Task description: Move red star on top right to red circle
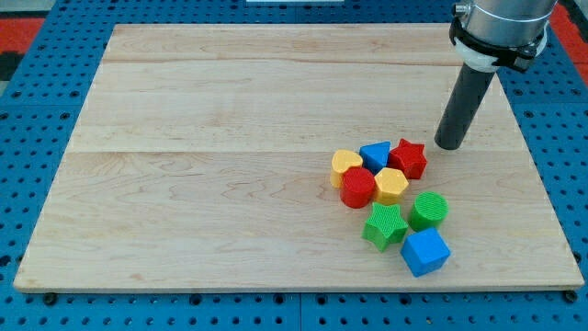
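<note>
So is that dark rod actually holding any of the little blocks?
No, nothing is held. My tip stands on the board just to the view's right of the red star, with a small gap between them.

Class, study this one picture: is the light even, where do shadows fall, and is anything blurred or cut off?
Camera view: light is even and soft on the pale wooden board, no glare; only faint shadows under the red star block and the blue cube block; the blocks look sharp; my tip stands right of the star; the arm is cropped at the view's top.
</note>
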Controlling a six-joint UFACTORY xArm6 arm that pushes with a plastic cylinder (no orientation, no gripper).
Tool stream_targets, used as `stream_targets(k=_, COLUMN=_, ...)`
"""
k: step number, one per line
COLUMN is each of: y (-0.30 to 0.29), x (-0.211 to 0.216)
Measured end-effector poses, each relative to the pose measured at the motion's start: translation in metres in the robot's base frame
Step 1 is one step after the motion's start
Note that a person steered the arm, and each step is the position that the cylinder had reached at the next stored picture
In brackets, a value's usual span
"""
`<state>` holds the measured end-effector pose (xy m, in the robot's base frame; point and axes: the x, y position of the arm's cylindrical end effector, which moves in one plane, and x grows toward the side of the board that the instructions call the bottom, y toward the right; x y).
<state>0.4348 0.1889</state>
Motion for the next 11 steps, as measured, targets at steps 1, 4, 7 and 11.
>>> stream_targets(k=1, y=0.003, x=0.000)
stream_targets(k=4, y=0.000, x=0.028)
stream_targets(k=7, y=-0.047, x=0.017)
stream_targets(k=11, y=-0.061, x=0.060)
